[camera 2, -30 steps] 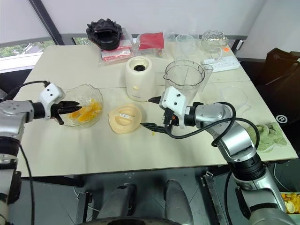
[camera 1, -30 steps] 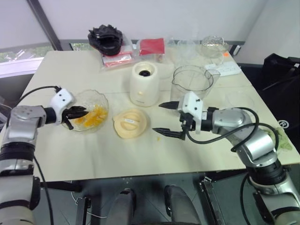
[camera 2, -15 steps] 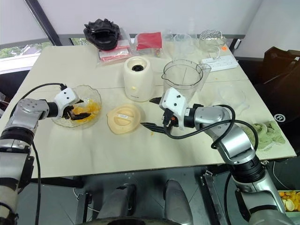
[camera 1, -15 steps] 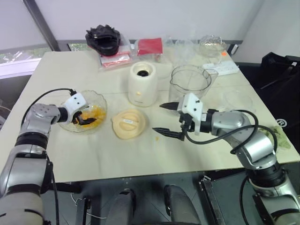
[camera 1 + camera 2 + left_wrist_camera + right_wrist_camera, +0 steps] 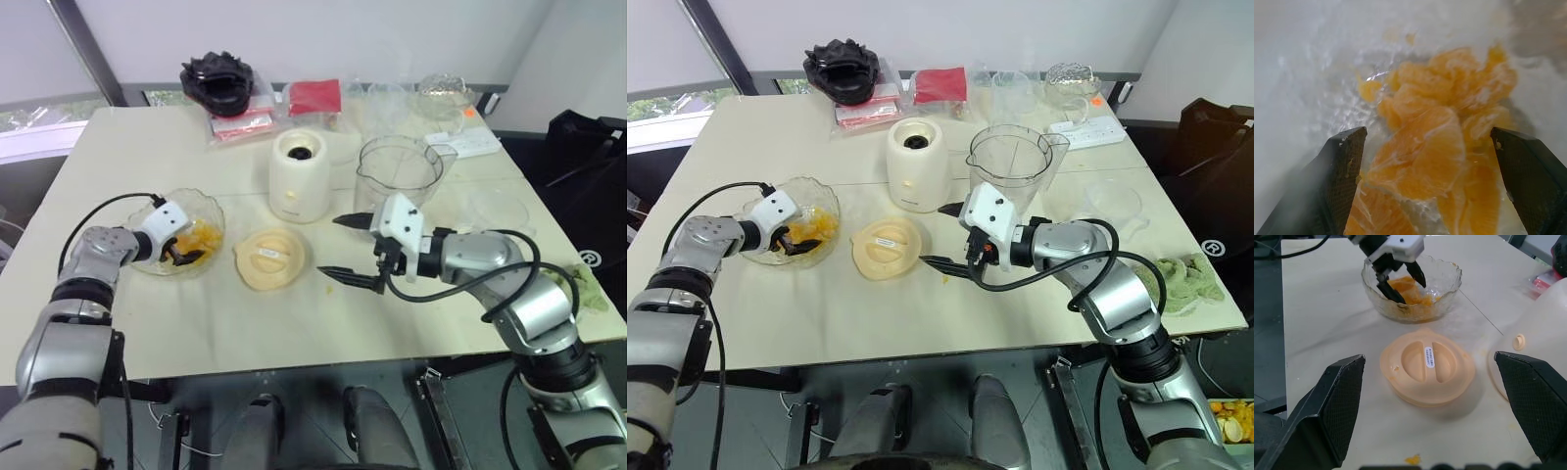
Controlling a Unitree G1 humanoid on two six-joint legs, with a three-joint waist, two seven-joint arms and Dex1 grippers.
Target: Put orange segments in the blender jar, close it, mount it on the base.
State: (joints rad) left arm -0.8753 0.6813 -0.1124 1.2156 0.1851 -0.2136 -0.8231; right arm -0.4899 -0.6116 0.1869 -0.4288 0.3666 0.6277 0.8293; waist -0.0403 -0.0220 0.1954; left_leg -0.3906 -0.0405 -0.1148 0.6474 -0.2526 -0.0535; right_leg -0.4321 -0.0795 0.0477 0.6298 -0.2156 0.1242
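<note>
Orange segments (image 5: 1435,142) lie heaped in a glass bowl (image 5: 211,211) on the near left part of the tabletop (image 5: 196,313). The left gripper (image 5: 179,253) reaches down into this bowl with its two black fingers spread wide apart. The left wrist view shows a fat segment lying between the fingers, with neither one pressed against it.

Just right of the bowl, and not touching it, the cream lid (image 5: 269,257) lies flat on the tabletop, its label facing up. A small scrap of orange (image 5: 326,287) sits on the tabletop by the lid's near right edge. The right gripper (image 5: 331,247) hangs just beside the lid on that side, pointing towards it. Its fingers are held far apart with nothing between them.

Behind the lid stands the cream blender base (image 5: 299,176), upright, with the dark socket on top uncovered. To its right, behind the right gripper, the clear blender jar (image 5: 397,166) stands upright on the tabletop, apart from the base. No fruit can be seen inside it.

Along the far edge lie a black object (image 5: 220,78), a red packet (image 5: 315,96) and a white power strip (image 5: 468,145).
</note>
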